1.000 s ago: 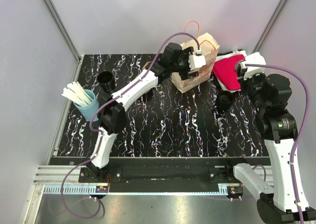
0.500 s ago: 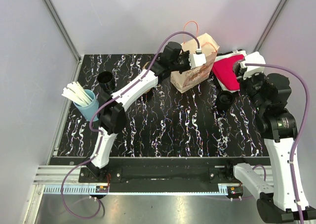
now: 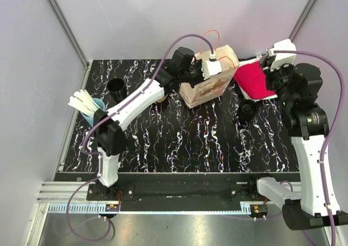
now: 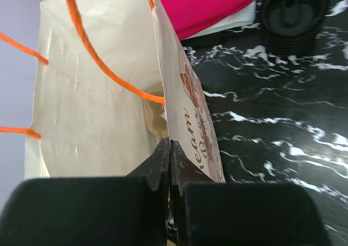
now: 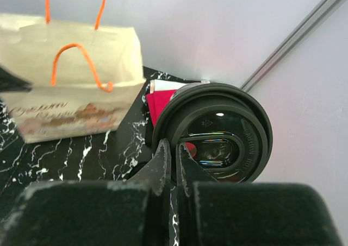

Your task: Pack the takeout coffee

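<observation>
Paper bag (image 3: 204,88) sits at the back of the desk (image 3: 217,143), its printed wall pinched in our closed left hand (image 4: 170,148). Our right hand (image 5: 175,151) is clamped on the rim of a black lid (image 5: 217,132); a black cup (image 3: 248,109) stands just right of the bag.

I work in a robotics lab test cell, not a café. Plain pale wall panels (image 3: 136,18) framed by aluminium struts (image 3: 64,26) box in a small black marble-patterned table (image 3: 196,143), and my two arm bases (image 3: 106,190) are bolted to an extruded metal rail (image 3: 54,194) at its near edge. Purple cables (image 3: 328,148) run loose along my arms, and the only café touches are staged props: a paper bag (image 3: 204,86), a black lid (image 5: 217,107) and a blue cup of straws (image 3: 95,111).
</observation>
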You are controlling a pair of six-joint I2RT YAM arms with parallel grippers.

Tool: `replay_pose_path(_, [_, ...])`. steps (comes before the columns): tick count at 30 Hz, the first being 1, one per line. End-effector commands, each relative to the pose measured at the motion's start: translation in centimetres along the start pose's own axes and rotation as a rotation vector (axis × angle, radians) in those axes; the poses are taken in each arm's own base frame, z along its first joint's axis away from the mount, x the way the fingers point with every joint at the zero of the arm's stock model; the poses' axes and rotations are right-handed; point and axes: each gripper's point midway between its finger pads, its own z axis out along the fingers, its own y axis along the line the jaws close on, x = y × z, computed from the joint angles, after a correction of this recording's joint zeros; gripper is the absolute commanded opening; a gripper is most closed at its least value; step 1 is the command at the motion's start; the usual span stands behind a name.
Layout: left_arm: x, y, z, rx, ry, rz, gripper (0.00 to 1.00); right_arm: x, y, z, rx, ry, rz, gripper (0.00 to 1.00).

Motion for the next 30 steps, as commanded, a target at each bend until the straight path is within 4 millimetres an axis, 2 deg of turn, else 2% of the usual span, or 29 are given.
replay_pose_path(1, [-4.9, -1.4, -5.8, 0.022, -0.086, -0.047, 0.0, -3.6, -1.2, -0.3, 0.024, -0.073, 0.043, 0.0])
replay_pose_path(5, [-5.9, -3.1, -8.4, 0.065, -0.106, -0.127, 0.0, -3.8, -0.4, 0.1, -0.028, -0.038, 0.062, 0.0])
replay_pose_path(7, [-6.2, -4.2, -9.9, 0.083, -0.112, -0.162, 0.0, -4.6, 0.5, 0.1, -0.09, -0.05, 0.077, 0.0])
replay_pose_path(8, [-6.8, -4.6, -11.0, 0.088, -0.128, -0.166, 0.0, -4.4, 1.0, 0.0, -0.116, -0.034, 0.085, 0.0])
replay_pose_path(11, [-5.3, -6.7, -11.6, 0.115, -0.089, -0.219, 0.0, -4.9, 2.8, -0.3, -0.219, -0.028, 0.122, 0.0])
replay_pose_path(15, [-3.4, -8.4, -12.3, 0.107, -0.032, -0.278, 0.0, -5.4, 5.4, -0.7, -0.366, -0.019, 0.187, 0.0])
replay_pose_path(17, [-2.3, -9.5, -12.6, 0.107, -0.006, -0.321, 0.0, -5.5, 6.1, -1.0, -0.402, -0.012, 0.205, 0.0])
replay_pose_path(22, [-1.8, -11.0, -13.3, 0.098, 0.003, -0.369, 0.0, -5.6, 8.3, -1.5, -0.529, 0.014, 0.267, 0.0])
replay_pose_path(24, [-1.9, -11.1, -13.5, 0.09, -0.003, -0.381, 0.23, -5.6, 9.4, -1.8, -0.588, 0.033, 0.294, 0.0])
replay_pose_path(29, [-3.1, -10.6, -14.5, 0.071, -0.039, -0.38, 0.44, -6.5, 11.6, -3.0, -0.699, 0.06, 0.342, 0.0])
replay_pose_path(30, [-3.5, -10.3, -14.8, 0.068, -0.051, -0.375, 0.6, -7.0, 11.8, -3.4, -0.713, 0.055, 0.346, 0.0])
